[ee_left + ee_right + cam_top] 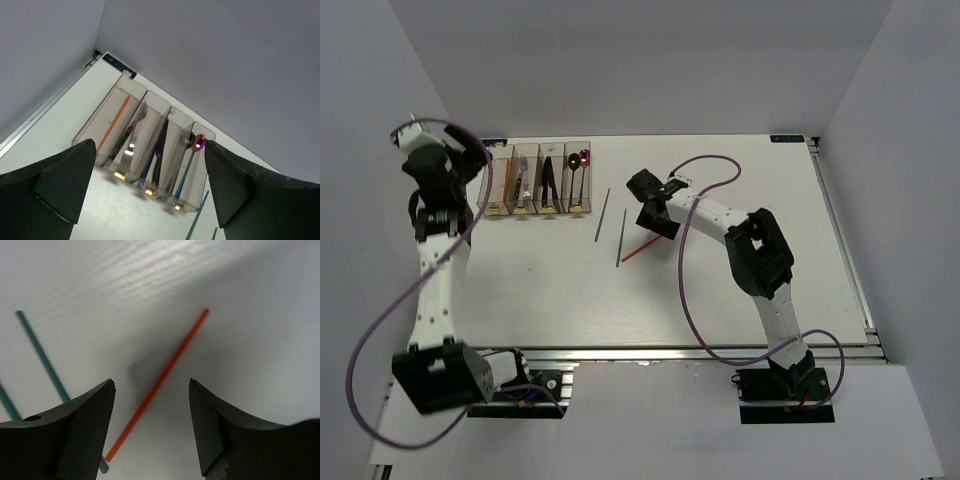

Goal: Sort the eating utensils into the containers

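Four joined clear containers [563,147] stand at the back left. In the left wrist view the containers [152,95] hold an orange chopstick [114,122], a silver fork [131,146], a dark blue knife [159,145] and a pink-bowled spoon [199,142]. My left gripper [468,163] hovers open and empty above them [150,145]. Two green chopsticks [603,215] [621,237] and an orange chopstick [635,254] lie on the table. My right gripper [655,222] is open, low over the orange chopstick [170,360], which runs between its jaws [151,382].
In the right wrist view one green chopstick [45,360] lies left of the orange one, its end near the orange one's near end. A second green chopstick [7,402] shows at the left edge. White walls enclose the table [740,290] at the back and sides.
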{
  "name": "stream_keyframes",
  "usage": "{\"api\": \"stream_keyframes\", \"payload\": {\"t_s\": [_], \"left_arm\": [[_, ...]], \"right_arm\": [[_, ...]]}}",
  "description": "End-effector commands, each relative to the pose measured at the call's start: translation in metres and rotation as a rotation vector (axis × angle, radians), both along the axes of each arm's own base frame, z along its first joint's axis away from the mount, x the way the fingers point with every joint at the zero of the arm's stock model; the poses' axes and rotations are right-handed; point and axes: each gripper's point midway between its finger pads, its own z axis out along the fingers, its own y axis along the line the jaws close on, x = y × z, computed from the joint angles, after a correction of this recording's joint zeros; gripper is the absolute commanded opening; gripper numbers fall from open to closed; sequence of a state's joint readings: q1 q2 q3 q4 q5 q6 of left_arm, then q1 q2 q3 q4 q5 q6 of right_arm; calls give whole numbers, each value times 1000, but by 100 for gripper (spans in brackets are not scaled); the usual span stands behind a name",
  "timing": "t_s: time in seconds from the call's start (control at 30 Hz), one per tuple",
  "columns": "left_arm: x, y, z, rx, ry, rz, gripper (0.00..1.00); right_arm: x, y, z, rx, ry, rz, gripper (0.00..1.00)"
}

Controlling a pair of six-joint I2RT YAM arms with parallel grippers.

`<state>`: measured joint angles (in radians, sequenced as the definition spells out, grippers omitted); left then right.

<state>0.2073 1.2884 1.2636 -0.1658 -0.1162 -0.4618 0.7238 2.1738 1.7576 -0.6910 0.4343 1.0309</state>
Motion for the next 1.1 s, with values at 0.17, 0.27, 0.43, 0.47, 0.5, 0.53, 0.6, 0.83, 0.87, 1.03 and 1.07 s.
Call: {"api": "stream_keyframes", "payload": {"t_s": [0.17,0.27,0.43,0.47,0.5,0.53,0.6,0.83,0.87,1.03,1.07], "left_arm": [[-90,-23,-102,-91,106,10,98],[-95,-24,-114,-71,185,-6,98],[-92,-41,-111,-73,160,-84,98],[-92,-42,-111,-72,157,-89,98],[-91,-43,-110,-71,159,-94,98],[-91,-44,-110,-73,160,-100,98],[-90,-48,-110,-75,157,-121,98],[-91,-51,-110,-70,155,-136,98],[-91,-51,-111,-68,157,-137,98],[-92,-54,-110,-59,157,-145,98],[-91,-56,-112,-59,163,-154,98]], "right_arm": [[-31,18,35,-103,-125,-105,67],[-35,17,19,-151,-75,-129,66],[-42,15,3,-185,-26,-197,66],[-45,14,-3,-187,-17,-197,66],[-45,17,-6,-168,-20,-203,66],[-45,21,-8,-152,-18,-194,65],[-49,24,-18,-137,6,-190,63],[-60,16,-47,-199,87,-184,40],[-63,13,-51,-203,103,-186,39],[-78,2,-70,-156,160,-177,12],[-81,-2,-74,-145,170,-181,1]]}}
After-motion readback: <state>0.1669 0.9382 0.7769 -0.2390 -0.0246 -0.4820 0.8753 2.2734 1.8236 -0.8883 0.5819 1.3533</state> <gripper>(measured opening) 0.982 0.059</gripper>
